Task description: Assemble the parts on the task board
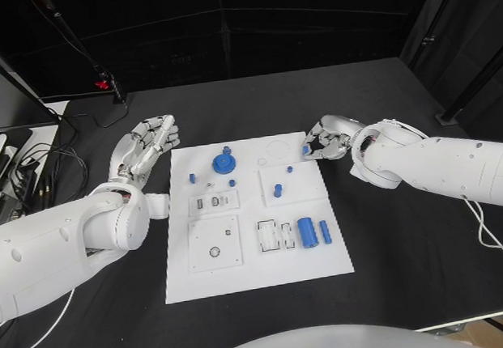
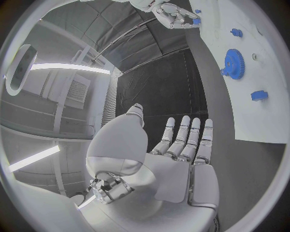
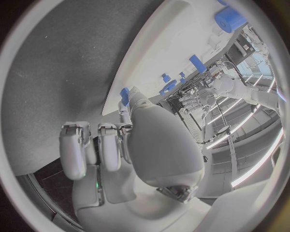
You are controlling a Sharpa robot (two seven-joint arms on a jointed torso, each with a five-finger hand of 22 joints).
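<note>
Black tabletop (image 1: 423,266) frames the white task board (image 1: 259,275) at centre, with bare margin on every side; the left hand (image 1: 144,146) is held up just off the board's far left corner, fingers straight and apart, holding nothing. At the far right edge, the right hand (image 1: 325,144) pinches a small blue part (image 1: 305,148) between curled fingertips. From the left wrist, a blue gear (image 2: 234,64) stands on the board; the head view shows two blue cylinders (image 1: 315,232) nearer the front edge.
</note>
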